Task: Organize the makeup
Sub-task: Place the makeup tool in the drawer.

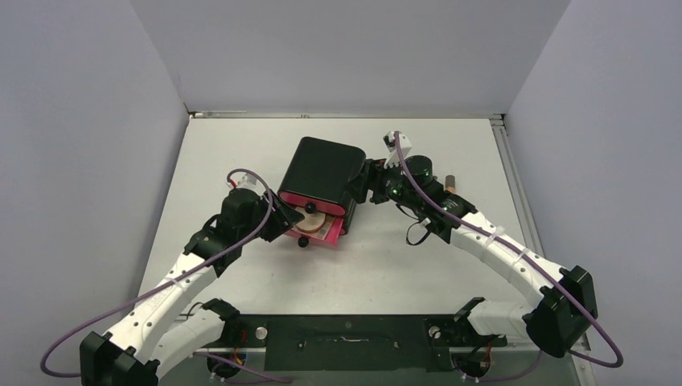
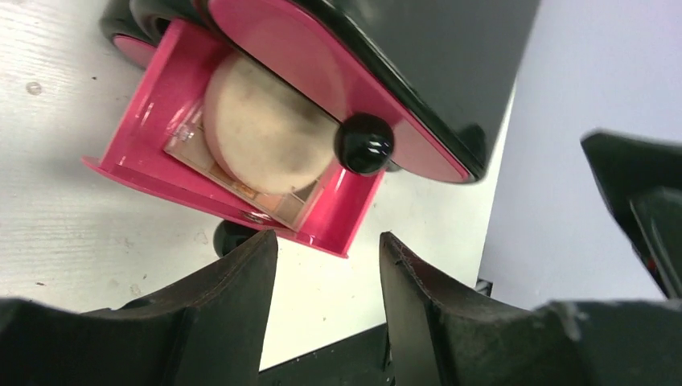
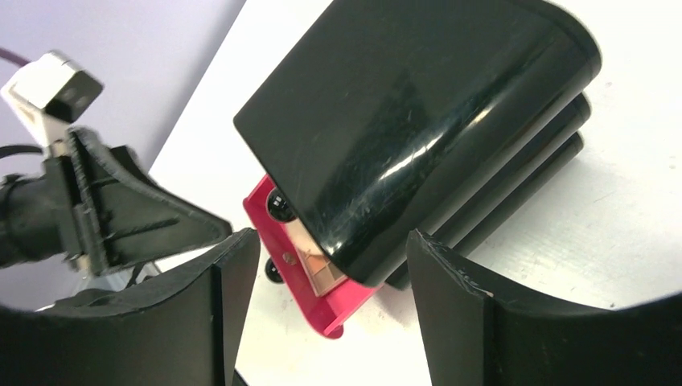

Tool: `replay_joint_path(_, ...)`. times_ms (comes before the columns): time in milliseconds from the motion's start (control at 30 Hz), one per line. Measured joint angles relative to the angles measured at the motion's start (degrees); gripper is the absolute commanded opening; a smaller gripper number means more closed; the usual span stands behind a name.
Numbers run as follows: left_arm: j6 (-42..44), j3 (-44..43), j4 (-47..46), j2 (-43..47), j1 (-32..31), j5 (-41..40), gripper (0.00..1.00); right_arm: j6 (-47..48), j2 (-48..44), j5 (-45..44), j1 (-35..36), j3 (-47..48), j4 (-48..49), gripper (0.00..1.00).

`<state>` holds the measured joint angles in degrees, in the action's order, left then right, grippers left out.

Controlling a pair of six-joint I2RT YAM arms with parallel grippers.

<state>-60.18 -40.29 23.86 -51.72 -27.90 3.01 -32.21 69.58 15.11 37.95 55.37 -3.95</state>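
The black cabinet (image 1: 322, 169) sits mid-bench (image 1: 241, 145), one pink drawer (image 2: 137, 121) pulled out; inside, the round peach disc (image 2: 265, 133) lies on the square eyeshadow palette (image 2: 277, 203), half under a closed drawer's black knob (image 2: 363, 143); a tan tube (image 1: 450, 183) shows beyond the right arm; the left gripper (image 2: 328, 241) gapes empty before the drawer; the right gripper (image 3: 331, 240) is spread wide at the cabinet's side, holding nothing.

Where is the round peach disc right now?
Left wrist view: the peach disc lies in the open pink drawer atop the palette, just ahead of the left gripper.
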Motion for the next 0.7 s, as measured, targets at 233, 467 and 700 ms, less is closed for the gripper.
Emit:
replay_joint_path(233, 4.0, 2.8, -1.2, 7.6, 0.0, 4.0, 0.62, 3.1, 3.6, -5.7, -0.2, 7.3, -3.6, 0.85)
replay_joint_path(467, 3.9, 11.1, -5.8, 18.1, 0.2, 6.8, 0.75, 2.1, 8.9, -9.3, -5.7, 13.2, -7.0, 0.90)
replay_joint_path(700, 3.4, 17.2, -8.4, 21.7, 0.2, 8.2, 0.77, 1.4, 18.1, -4.5, -11.9, 19.3, -10.6, 0.92)
